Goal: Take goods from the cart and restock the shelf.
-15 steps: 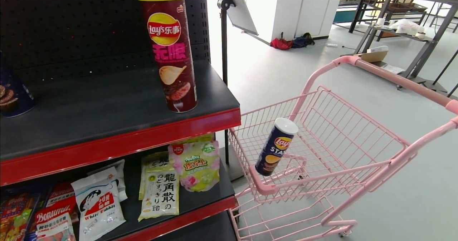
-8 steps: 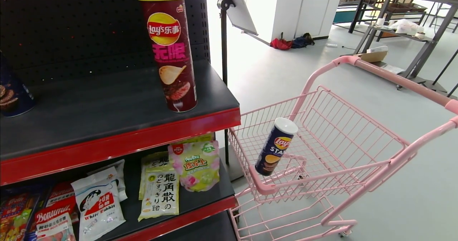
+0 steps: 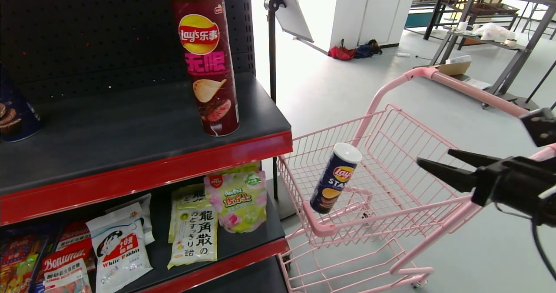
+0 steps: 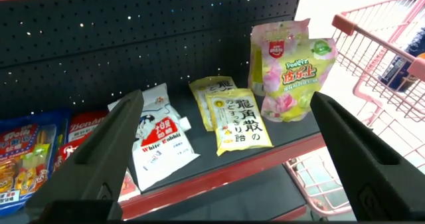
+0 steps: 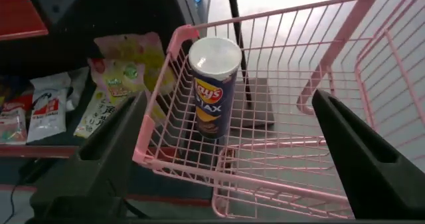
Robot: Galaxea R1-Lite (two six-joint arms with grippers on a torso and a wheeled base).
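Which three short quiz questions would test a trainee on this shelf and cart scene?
1. True or false: the dark blue cylindrical chip can with white lid leans inside the pink wire cart.
2. The right pincer is: A) shut on the can; B) open, apart from the can; C) resting on the shelf.
3. Fill in: the tall maroon chip can with yellow lid stands ___ on the black upper shelf board.
Key: 1 true; 2 B; 3 upright.

Pink wire cart [image 3: 434, 162], navy white-lidded can [image 3: 333, 179], maroon yellow-lidded can [image 3: 206, 62].
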